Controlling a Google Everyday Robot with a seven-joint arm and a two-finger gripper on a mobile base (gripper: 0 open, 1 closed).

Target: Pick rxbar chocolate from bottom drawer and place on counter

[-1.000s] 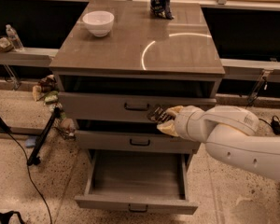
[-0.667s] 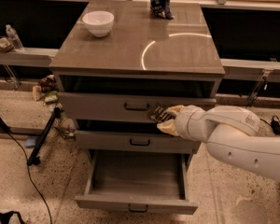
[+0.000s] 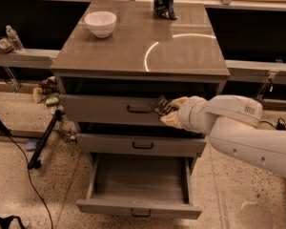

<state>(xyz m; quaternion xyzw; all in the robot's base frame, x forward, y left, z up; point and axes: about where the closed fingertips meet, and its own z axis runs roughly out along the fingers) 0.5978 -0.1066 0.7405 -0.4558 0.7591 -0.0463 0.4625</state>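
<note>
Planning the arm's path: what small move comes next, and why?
Probably raise the arm: the gripper hangs before the top drawer front, below the counter, and the open bottom drawer looks empty.

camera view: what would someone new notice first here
The big white arm reaches in from the right, with its gripper in front of the top drawer. Below, the bottom drawer is pulled wide open. On the counter sit a white bowl at the back left and a dark snack bag at the back edge.
</note>
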